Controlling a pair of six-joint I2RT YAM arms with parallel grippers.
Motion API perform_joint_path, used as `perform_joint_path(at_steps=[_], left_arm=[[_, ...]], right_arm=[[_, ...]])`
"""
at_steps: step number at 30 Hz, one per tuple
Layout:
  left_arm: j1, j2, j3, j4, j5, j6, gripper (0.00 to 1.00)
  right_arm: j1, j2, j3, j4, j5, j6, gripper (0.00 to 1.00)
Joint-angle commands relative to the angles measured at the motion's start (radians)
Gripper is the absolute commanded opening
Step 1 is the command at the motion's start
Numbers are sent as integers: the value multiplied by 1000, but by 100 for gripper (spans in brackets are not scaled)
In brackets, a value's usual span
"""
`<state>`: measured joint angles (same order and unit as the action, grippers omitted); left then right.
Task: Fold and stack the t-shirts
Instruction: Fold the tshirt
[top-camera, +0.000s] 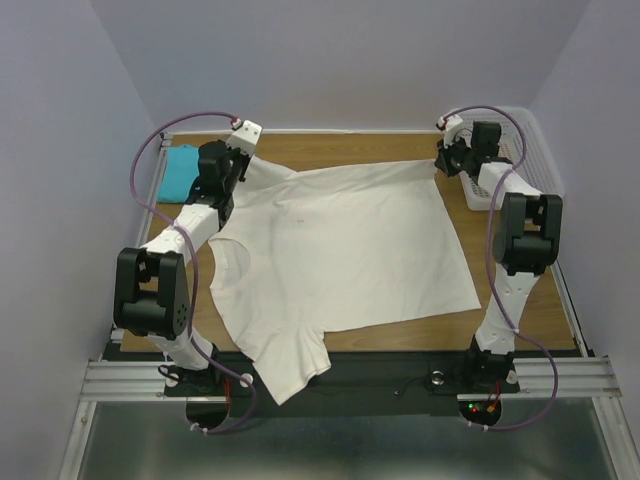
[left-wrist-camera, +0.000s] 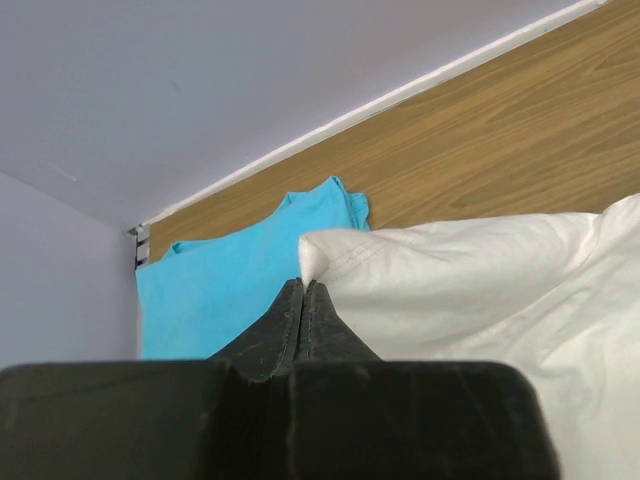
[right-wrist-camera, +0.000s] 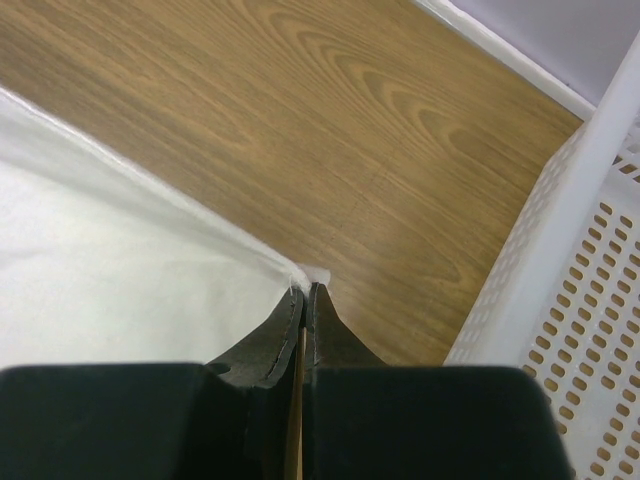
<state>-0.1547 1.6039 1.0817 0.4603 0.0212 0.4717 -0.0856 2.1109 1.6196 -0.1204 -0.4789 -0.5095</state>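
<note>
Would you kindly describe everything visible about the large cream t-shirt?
The cream cotton-looking short-sleeved t-shirt lies spread sideways on the wooden table, neckline at the left, lightly wrinkled. One sleeve hangs over the near edge. The left gripper and right gripper are each shut on a far corner.

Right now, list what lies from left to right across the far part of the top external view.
turquoise t-shirt → left hand → cream t-shirt → right hand → white basket
</note>
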Motion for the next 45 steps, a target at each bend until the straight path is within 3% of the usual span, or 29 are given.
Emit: perform_joint_path(at_steps=[1,45], left_arm=[[7,-84,-25,54,-12,7,0],[4,-269,-269,55,13,-87,0]], right_arm=[[-11,-72,-13,45,-13,-12,0],[-16,-111,-90,53,-1,-3,0]])
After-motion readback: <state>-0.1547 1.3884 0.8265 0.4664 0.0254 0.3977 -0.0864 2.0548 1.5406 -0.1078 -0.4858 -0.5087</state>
